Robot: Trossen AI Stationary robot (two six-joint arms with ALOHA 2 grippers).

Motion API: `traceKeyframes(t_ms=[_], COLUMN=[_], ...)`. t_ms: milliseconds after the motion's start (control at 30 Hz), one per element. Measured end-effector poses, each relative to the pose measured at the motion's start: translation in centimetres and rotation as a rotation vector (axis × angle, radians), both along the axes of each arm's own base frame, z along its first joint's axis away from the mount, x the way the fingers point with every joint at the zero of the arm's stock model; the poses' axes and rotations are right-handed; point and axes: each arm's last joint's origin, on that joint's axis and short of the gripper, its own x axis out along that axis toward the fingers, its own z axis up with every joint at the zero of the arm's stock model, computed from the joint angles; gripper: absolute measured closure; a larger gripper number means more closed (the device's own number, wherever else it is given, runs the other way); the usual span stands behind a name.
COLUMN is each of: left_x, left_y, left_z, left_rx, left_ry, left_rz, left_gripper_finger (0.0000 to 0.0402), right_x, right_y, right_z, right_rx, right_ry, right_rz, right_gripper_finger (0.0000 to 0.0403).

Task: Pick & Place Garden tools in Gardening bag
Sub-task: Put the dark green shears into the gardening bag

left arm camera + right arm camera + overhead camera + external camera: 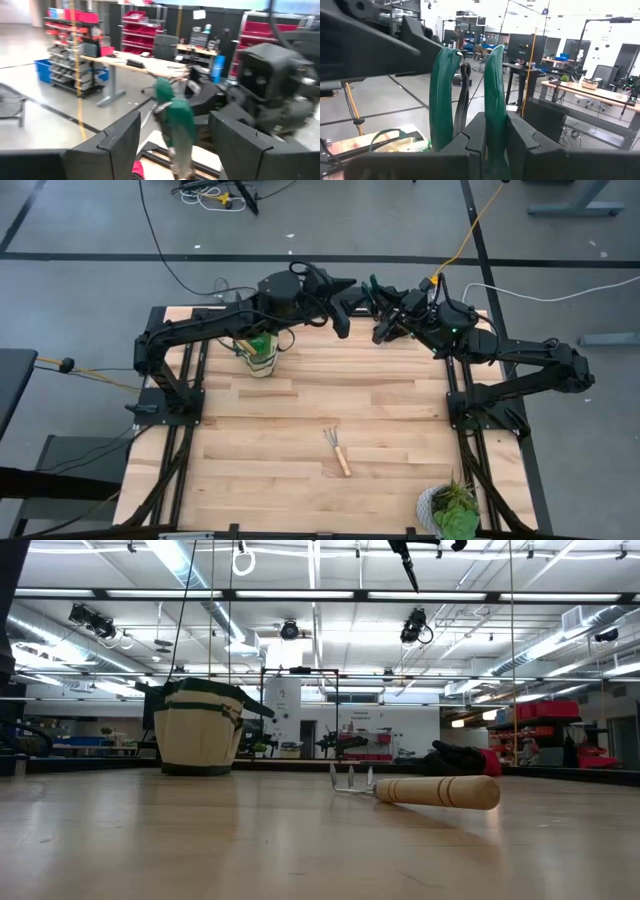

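My right gripper (pixel 385 320) is high over the table's far edge, shut on pruning shears with green handles (pixel 442 90). The handles stick out past its fingers toward my left gripper (pixel 343 308). My left gripper (pixel 175 135) is open, and its two fingers stand just short of the green handles (pixel 175 120) without touching them. The beige bag (pixel 258 355) stands upright on the table at the far left with a bright green piece (pixel 261 343) inside. A wooden-handled mini rake (pixel 337 450) lies flat mid-table. Red-and-black gloves (pixel 458 758) lie on the table farther back. My right gripper pinches one green handle of the shears (pixel 496 125) between its two fingers. The other handle (pixel 439 130) runs free beside the outer side of one finger. The fingers lie along the handles. The shears are lifted clear of the table, handle ends pointing away from the gripper.
A leafy potted plant (pixel 452 510) stands at the table's near right corner. Bare wooden tabletop (pixel 300 395) lies between the bag and the rake. The arm bases stand at the table's left and right edges.
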Motion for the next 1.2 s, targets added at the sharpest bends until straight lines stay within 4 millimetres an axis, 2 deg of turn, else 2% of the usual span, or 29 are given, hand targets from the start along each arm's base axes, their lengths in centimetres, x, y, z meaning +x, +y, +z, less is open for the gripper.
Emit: traceKeyframes(t_ms=[200,533,1200], left_x=[0.0,1.6,1.7], left_y=[0.1,0.1,0.1], left_z=[0.0,-1.2,-1.2], left_rx=[-0.001,-0.002,-0.003], left_ry=[-0.008,-0.02,-0.029], left_rz=[0.038,0.021,0.012], left_gripper_finger=[0.0158,0.0159,0.0159], right_x=[0.0,-0.1,0.3], right_y=[0.0,0.0,0.0], right_z=[0.2,0.2,0.0], right_rx=[-0.01,-0.008,-0.011], right_ry=[-0.022,-0.021,-0.007], right_rz=[0.0,-0.017,0.038], right_gripper_finger=[0.0357,0.0357,0.0357])
